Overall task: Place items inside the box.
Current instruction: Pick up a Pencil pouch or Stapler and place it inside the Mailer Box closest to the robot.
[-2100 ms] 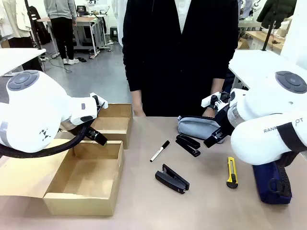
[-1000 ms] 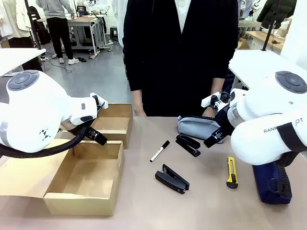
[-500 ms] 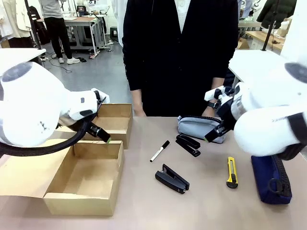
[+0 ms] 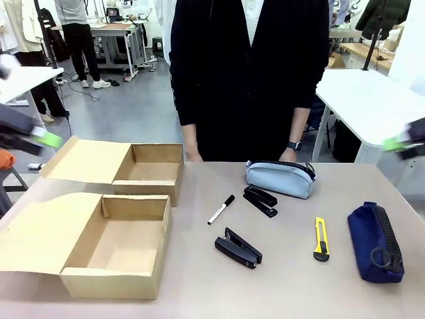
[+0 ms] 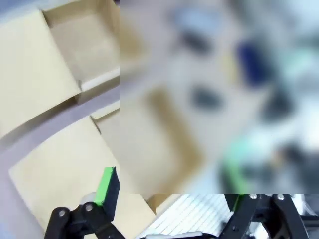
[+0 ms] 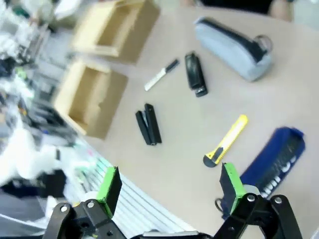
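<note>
Front view, clock set on the beige counter (image 4: 199,292), 12 o'clock at the person in black (image 4: 249,73).

- The long shallow brown cardboard box (image 4: 109,282) sits at 8 o'clock, with its wide flap lid lying open toward 9.
- A shorter brown cardboard box (image 4: 156,188) sits at 10 o'clock, just behind the long one, with its flap open too.
- All the items lie on the counter outside the box.
- The light grey zip pencil pouch (image 4: 279,178) is at 1 o'clock. Any print on it is too small to read.
- One black stapler (image 4: 259,201) is just off the pouch's 7 o'clock.
- The white marker with black cap (image 4: 220,209) lies near that stapler's 9 o'clock, apart from it.
- The second black stapler (image 4: 238,248) is at 5 o'clock of the marker.
- The yellow utility knife (image 4: 321,238) is at 3 o'clock of the second stapler, well apart from it.
- A navy blue zip pouch (image 4: 375,241) is at the counter's 4 o'clock. The right wrist view shows white print on its side, blurred and unreadable.
- The left fingers (image 5: 106,185) have green pads spread wide with nothing between them, over the cardboard flaps. That view is very blurred.
- The right fingers (image 6: 109,185) are spread wide, grip nothing, and are high above the counter.
</note>
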Motion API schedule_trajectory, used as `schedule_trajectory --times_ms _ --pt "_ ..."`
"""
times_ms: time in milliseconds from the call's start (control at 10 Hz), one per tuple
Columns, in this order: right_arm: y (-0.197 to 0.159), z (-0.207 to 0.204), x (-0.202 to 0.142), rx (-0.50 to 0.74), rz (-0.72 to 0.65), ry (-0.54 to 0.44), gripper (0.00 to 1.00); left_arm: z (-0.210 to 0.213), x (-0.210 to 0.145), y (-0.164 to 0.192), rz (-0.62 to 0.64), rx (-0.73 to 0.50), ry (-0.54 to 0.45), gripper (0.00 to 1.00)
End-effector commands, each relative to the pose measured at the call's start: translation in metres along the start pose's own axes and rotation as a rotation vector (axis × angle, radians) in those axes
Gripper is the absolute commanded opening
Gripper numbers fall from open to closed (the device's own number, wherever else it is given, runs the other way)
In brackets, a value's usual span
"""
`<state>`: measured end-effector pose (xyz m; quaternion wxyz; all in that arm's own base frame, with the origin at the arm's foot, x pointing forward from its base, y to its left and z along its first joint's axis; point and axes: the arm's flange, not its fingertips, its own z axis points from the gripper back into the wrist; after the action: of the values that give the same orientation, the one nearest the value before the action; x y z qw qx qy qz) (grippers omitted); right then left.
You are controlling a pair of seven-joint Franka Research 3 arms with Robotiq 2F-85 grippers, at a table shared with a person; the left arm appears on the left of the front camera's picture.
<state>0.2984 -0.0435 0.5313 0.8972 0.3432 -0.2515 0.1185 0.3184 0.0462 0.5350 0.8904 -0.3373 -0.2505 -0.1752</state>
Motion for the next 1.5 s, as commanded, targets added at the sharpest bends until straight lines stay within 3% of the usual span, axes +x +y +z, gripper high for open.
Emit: schedule_trajectory --times_ms 0,200,400,500,600,1100,1300,1400 --pt "-0.109 0.047 -0.087 0.126 -0.263 -0.265 1.00 0.052 -0.027 0.087 0.219 -0.268 -0.263 1.00" --pt "-0.193 0.070 -0.119 0.242 -0.473 -0.432 1.00 0.076 -0.081 0.149 0.455 -0.335 -0.531 1.00" --pt "-0.218 0.069 -0.141 0.092 -0.605 -0.589 1.00 0.062 -0.131 0.181 0.651 -0.358 -0.708 1.00" --pt "-0.214 0.066 -0.144 -0.023 -0.606 -0.664 1.00 0.042 -0.128 0.181 0.723 -0.286 -0.675 1.00" --pt "-0.230 0.105 -0.165 0.138 -0.622 -0.509 1.00 0.090 -0.135 0.180 0.601 -0.313 -0.584 1.00" --pt "-0.230 0.100 -0.163 0.142 -0.650 -0.497 1.00 0.090 -0.135 0.180 0.601 -0.313 -0.584 1.00" --pt "-0.186 0.051 -0.112 0.119 -0.366 -0.299 1.00 0.090 -0.135 0.180 0.601 -0.313 -0.584 1.00" --pt "-0.154 0.014 -0.074 0.140 -0.184 -0.149 1.00 0.090 -0.135 0.180 0.601 -0.313 -0.584 1.00"
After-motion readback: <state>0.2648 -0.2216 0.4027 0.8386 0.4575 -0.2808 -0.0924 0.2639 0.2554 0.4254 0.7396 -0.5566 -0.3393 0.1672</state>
